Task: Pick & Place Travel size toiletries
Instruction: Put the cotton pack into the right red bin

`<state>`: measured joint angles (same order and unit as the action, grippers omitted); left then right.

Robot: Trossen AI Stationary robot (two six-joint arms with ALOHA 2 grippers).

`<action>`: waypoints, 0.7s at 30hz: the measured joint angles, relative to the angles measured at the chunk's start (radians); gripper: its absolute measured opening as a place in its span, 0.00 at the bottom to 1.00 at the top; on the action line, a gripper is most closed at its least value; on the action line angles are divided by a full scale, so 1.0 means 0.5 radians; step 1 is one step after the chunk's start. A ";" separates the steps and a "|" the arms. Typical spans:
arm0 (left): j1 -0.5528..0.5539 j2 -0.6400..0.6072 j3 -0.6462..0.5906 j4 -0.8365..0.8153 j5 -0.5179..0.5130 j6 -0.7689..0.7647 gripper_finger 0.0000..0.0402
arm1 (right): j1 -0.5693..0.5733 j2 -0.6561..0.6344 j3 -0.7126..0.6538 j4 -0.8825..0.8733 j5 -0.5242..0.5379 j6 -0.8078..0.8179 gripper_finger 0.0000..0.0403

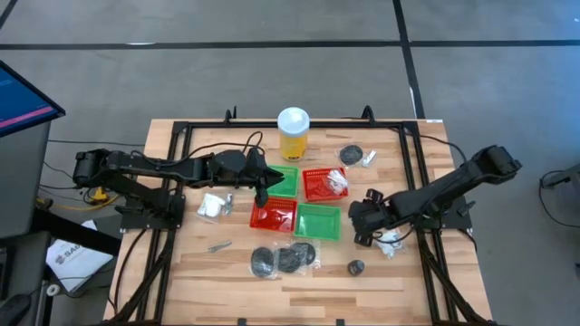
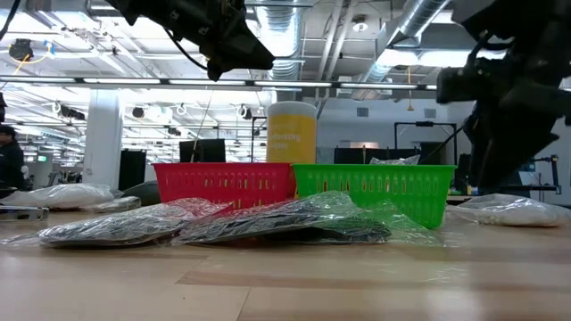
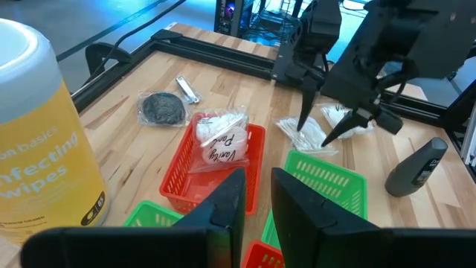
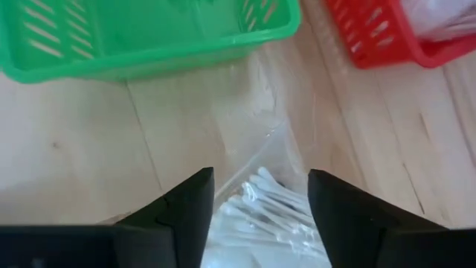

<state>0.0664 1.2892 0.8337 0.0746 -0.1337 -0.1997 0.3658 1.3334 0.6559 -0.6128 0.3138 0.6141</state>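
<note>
Two red baskets point(image 1: 324, 184), two green baskets point(image 1: 318, 221), four black discs point(image 1: 264, 262).

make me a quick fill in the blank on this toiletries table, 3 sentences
1. The tall wipes bottle has a white cap and a ____ body.
2. A white packet already lies in a ____ basket.
3. The right gripper, fingers apart, points down at a clear packet of cotton ____ on the table, while the left gripper hangs above the baskets.

Missing words: yellow; red; swabs
</note>
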 joint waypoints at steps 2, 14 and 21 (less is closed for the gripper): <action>0.000 0.000 0.000 0.001 0.000 0.000 0.14 | -0.014 0.037 0.000 0.021 -0.001 -0.040 0.57; 0.000 0.000 0.000 0.001 0.000 0.000 0.14 | -0.107 0.244 0.000 0.067 -0.001 -0.099 0.67; 0.000 0.000 0.000 0.000 0.000 0.000 0.14 | -0.112 0.351 0.009 0.115 0.003 -0.181 0.67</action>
<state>0.0664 1.2892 0.8337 0.0748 -0.1337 -0.1997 0.3099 1.5090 0.6606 -0.5552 0.3151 0.5236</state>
